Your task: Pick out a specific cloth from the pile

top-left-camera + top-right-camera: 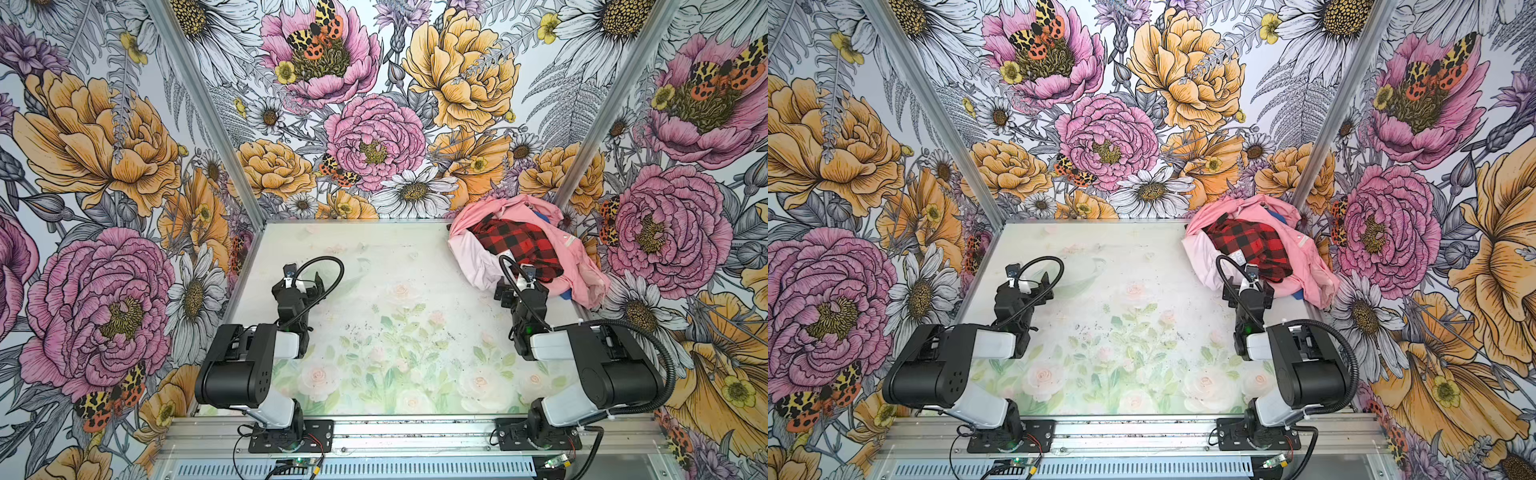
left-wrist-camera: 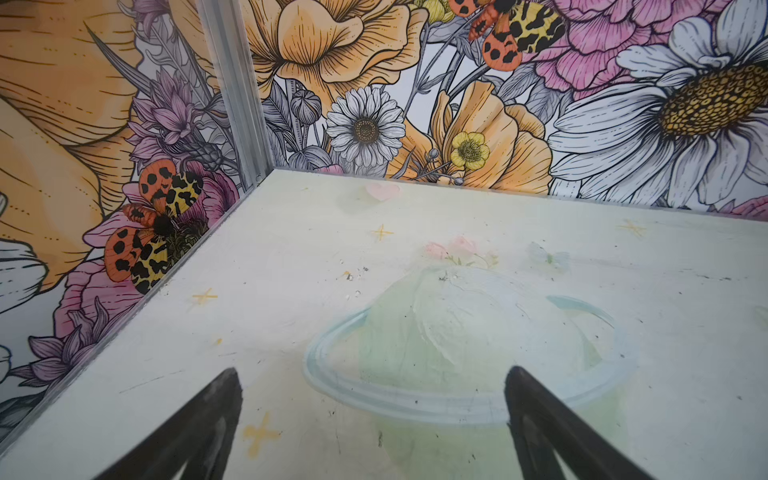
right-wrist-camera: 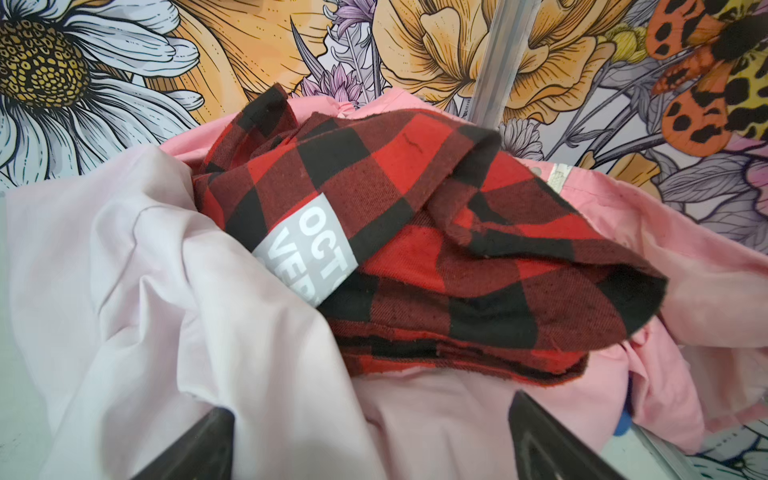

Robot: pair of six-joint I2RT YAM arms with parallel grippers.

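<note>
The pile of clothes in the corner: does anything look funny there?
Yes. The crumpled heap of pink garments is bunched against the far right corner, a red-and-black plaid cloth on top. The royal-blue fabric cloth is almost buried; only small bits peek out at the heap's edges.

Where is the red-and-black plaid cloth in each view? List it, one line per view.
Both top views: plaid cloth atop the pile, far right corner.
Left wrist: not in it.
Right wrist: centre, just beyond the open right gripper.
Shared landmark: its grey label.
</note>
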